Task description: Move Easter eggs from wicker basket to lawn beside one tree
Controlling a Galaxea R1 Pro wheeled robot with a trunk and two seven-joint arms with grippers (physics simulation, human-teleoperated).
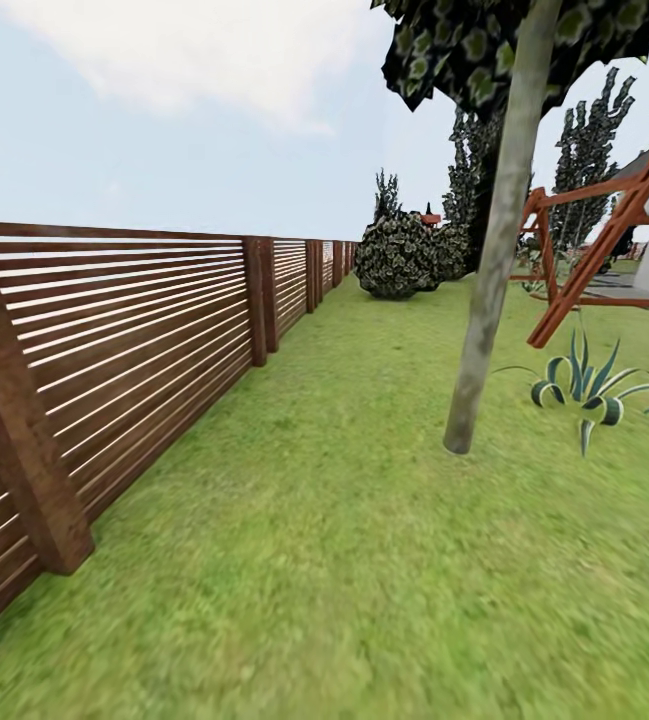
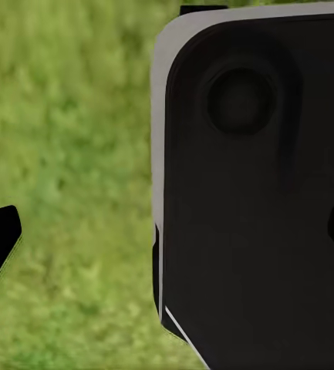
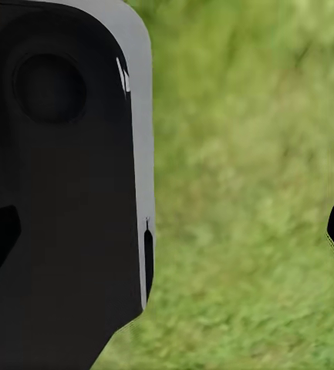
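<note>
Grassy lawn (image 1: 344,560) beside slatted fence (image 1: 114,340), leaning tree (image 1: 489,270), both grippers' jaws spread over grass

Both wrists point down; the left gripper (image 2: 167,235) and right gripper (image 3: 167,231) show black fingertips spread wide beside the robot's dark, grey-edged body panel (image 2: 251,193).

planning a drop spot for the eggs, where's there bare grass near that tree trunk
The lawn lies bare between the slat fence and the tree, and in the whole foreground short of the trunk's base. To the trunk's right it is tighter: a spiky striped plant sits close by, with a red wooden swing frame behind it. Bushes close the far end.
</note>
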